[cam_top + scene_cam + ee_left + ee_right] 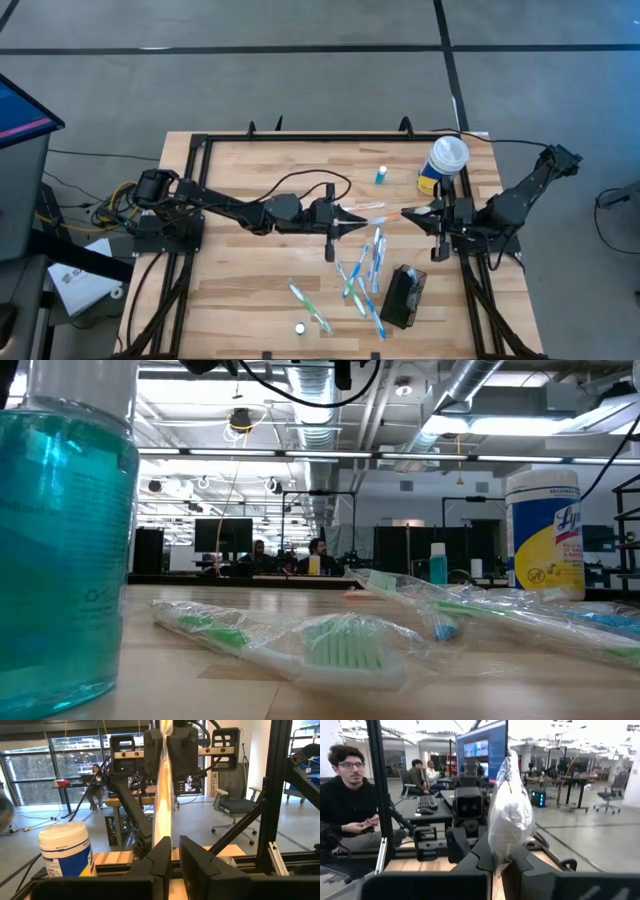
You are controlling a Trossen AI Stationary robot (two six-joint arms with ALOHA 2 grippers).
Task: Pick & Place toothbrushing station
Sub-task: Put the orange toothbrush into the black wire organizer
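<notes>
Toothbrushing station (403,297): small black rectangular mesh-sided caddy, resting on the table's near right area, beside scattered wrapped toothbrushes.

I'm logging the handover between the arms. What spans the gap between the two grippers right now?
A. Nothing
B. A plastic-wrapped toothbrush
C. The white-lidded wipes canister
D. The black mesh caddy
B: in the high view the wrapped toothbrush runs from the left gripper to the right gripper, and both wrist views show crinkled wrapping between the fingers.
</notes>
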